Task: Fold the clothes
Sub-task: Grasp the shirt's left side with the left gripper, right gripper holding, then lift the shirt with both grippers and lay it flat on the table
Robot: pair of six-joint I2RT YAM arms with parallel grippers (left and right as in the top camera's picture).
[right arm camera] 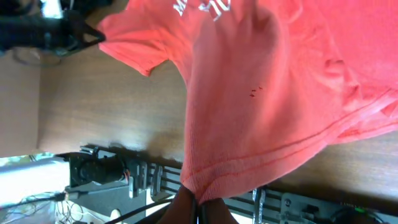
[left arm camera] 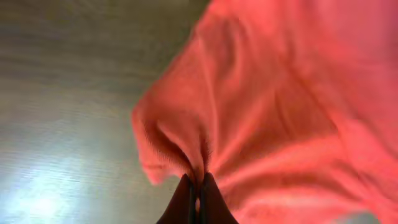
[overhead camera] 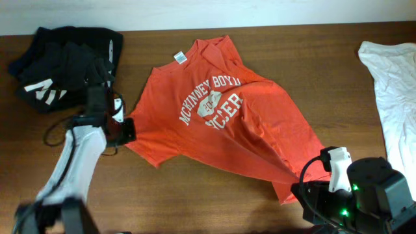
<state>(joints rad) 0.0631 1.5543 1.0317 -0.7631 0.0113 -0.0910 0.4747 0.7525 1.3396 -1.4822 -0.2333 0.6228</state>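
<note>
Overhead: T-shirt (overhead camera: 221,123) sits mid-table, front up, white lettering (overhead camera: 211,104) readable, neck label (overhead camera: 180,58) toward the far edge. Left hand (overhead camera: 128,130) is on the sleeve end at the shirt's left side. Right hand (overhead camera: 300,184) is on the hem corner, toward the near-right corner of the table (overhead camera: 195,188). The cloth is drawn into a long ridge running to that corner. Black garments (overhead camera: 62,65) are heaped in the far-left corner and a white garment (overhead camera: 396,91) lies at the right edge. Neither touches the shirt.

Left wrist: left hand (left arm camera: 198,182) has its fingers pressed together with a bunched fold of T-shirt (left arm camera: 298,106) pinched between them. Cloth fans out up and to the right from the pinch. Bare table (left arm camera: 68,93) shows on the left.

Right wrist: right hand (right arm camera: 198,202) is closed tight on the stitched hem of the T-shirt (right arm camera: 267,93). Cloth stretches away from the pinch across the table (right arm camera: 93,106). A bit of lettering (right arm camera: 202,6) shows at the top edge. The left arm (right arm camera: 50,31) shows at top left, meeting the sleeve tip.
</note>
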